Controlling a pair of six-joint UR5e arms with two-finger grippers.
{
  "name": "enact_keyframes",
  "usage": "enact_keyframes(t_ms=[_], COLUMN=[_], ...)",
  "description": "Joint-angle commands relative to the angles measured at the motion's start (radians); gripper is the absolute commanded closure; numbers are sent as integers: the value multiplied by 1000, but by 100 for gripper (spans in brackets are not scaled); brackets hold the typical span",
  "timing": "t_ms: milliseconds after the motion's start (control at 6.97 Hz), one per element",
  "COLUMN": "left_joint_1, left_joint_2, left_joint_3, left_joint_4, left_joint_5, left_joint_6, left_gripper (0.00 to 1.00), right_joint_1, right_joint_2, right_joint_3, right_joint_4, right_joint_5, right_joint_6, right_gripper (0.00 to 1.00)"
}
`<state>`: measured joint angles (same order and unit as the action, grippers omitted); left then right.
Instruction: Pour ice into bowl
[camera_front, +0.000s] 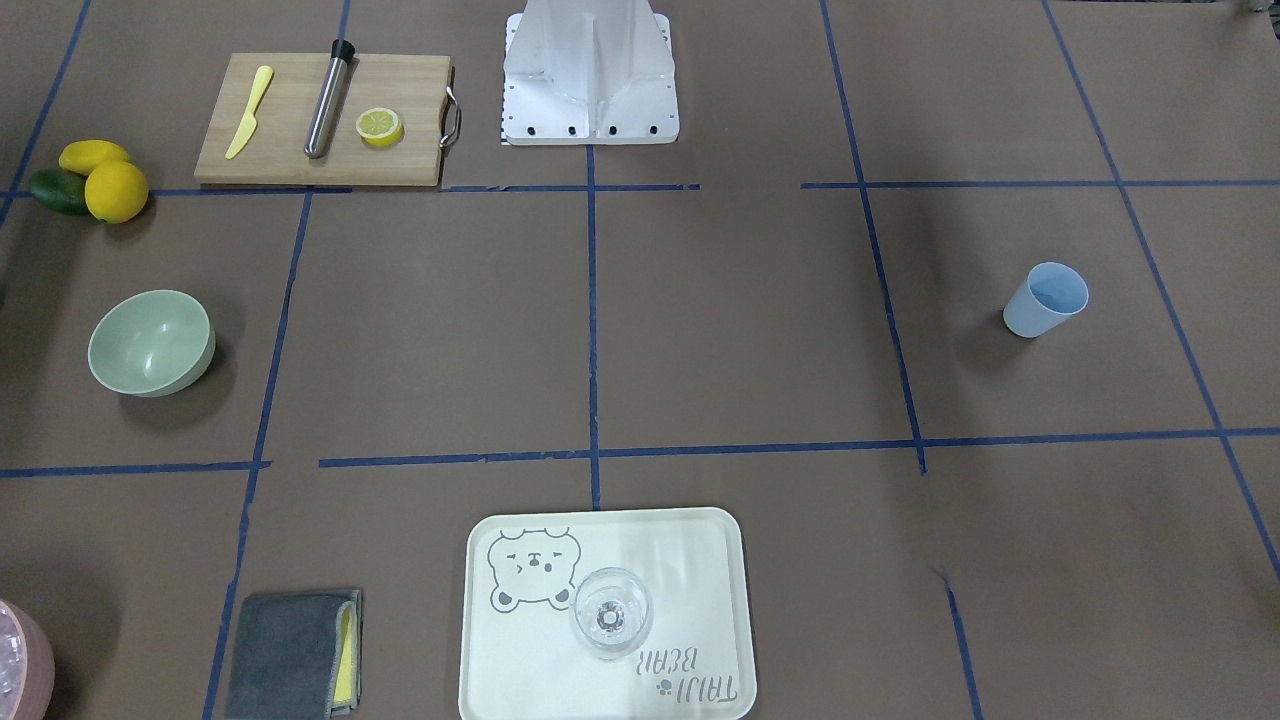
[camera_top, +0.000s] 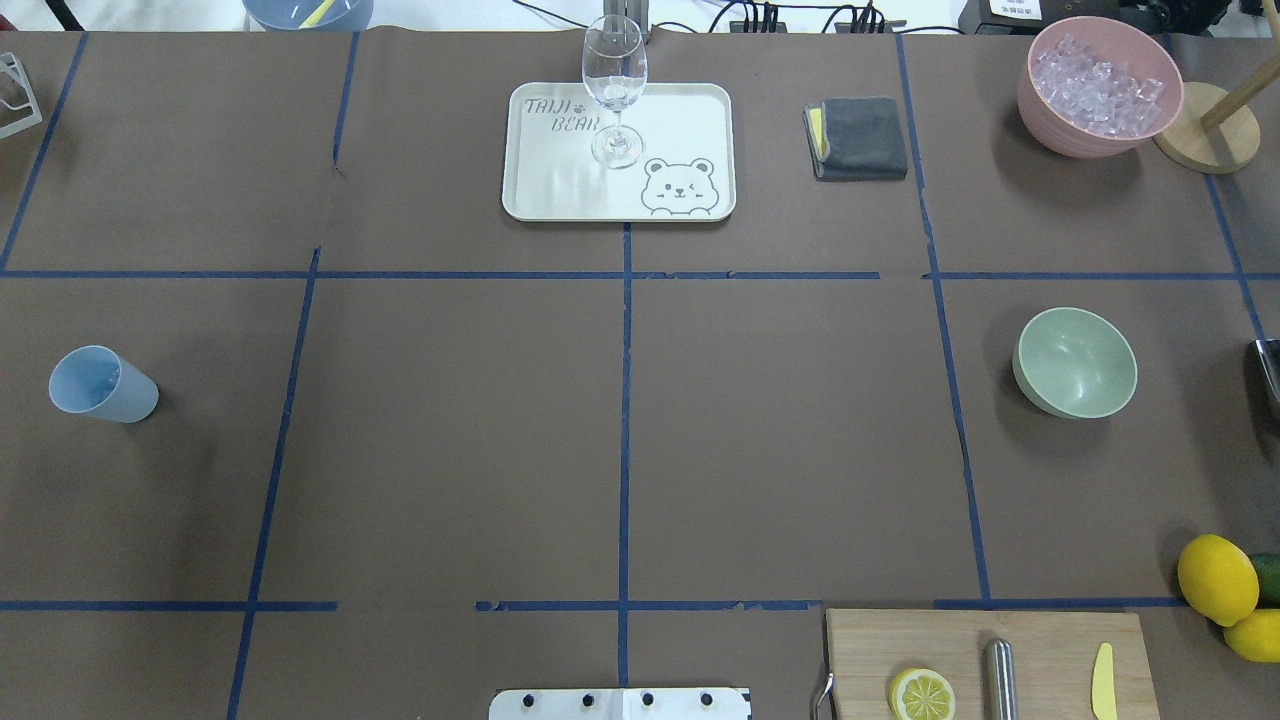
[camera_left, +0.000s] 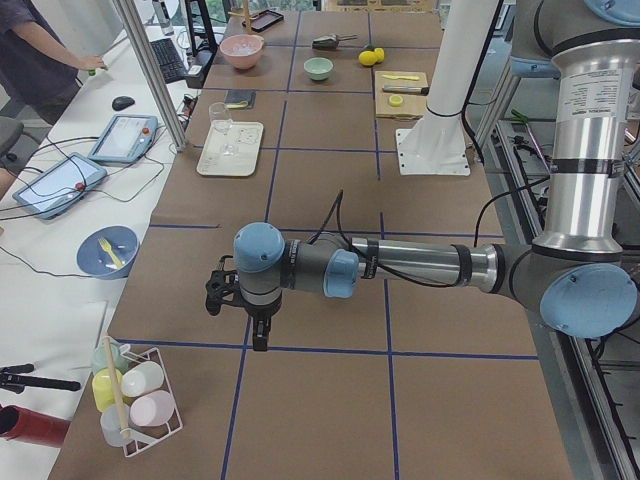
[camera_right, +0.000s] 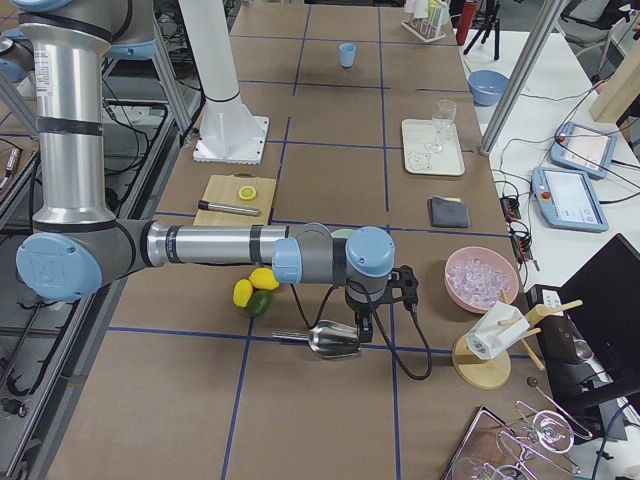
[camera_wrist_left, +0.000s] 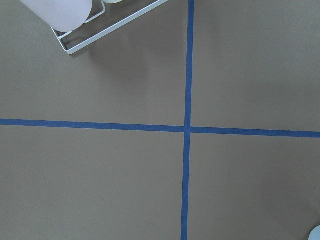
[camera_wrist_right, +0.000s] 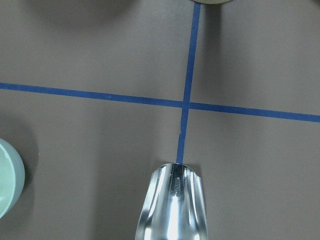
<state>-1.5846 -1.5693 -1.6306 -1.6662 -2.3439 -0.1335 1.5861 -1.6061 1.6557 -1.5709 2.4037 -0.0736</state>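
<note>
In the front-facing view the bowl (camera_front: 150, 342) sits upright and bare inside on the tabletop (camera_front: 740, 330), well apart from the light blue cup (camera_front: 1045, 300) on the opposite side. Whether ice lies in that cup cannot be told. A clear glass (camera_front: 611, 612) stands on the cream tray (camera_front: 520, 660).

From overhead, the pink tub (camera_top: 1100, 85) is heaped with clear lumps.

In the exterior left view the left gripper (camera_left: 258, 338) hangs over the tabletop near a white wire rack (camera_left: 140, 400), far from the bowl. Whether its fingers are apart or together cannot be told.

In the exterior right view the right gripper (camera_right: 365, 330) hangs above a metal scoop (camera_right: 335, 342) lying on the tabletop. The arm hides most of the bowl, and the gripper is empty.

The left wrist view shows only taped tabletop and a corner of the rack.

In the right wrist view the scoop juts in from the bottom edge with nothing in it, and the bowl's rim shows at the left edge, apart from it.
</note>
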Motion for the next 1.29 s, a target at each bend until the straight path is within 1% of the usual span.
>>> enact_keyframes(t_ms=[0,144,287,431,574,718,861,1005,1148], left_joint_1=[0,8,35,61,95,145,185,187,228], left_joint_2=[-1,-2,-2,-2,-6,-14,-2,44,64], left_joint_3=[-3,-24,-61,-130,-188,-243,-338,-410,-482], left_joint_4=[-19,-62,-90,-128,-132,-135,-133,-135,-135], left_joint_5=[0,0,-2,2,6,6,11,15,72], left_joint_6=[-1,-1,-9,-14,-29,-146,-222,-250,-361], left_gripper=[0,0,0,0,0,0,0,0,0], right_joint_1=[0,0,0,-2,-5,-46,-69,-125,-197], right_joint_2=[2,3,8,18,21,21,20,20,3], right_joint_3=[2,10,25,50,41,29,35,30,23], right_joint_4=[0,0,0,0,-3,0,43,101,247], right_joint_5=[0,2,3,9,18,35,38,35,23], right_joint_6=[2,14,68,140,167,178,199,336,497], right_gripper=[0,0,0,0,0,0,0,0,0])
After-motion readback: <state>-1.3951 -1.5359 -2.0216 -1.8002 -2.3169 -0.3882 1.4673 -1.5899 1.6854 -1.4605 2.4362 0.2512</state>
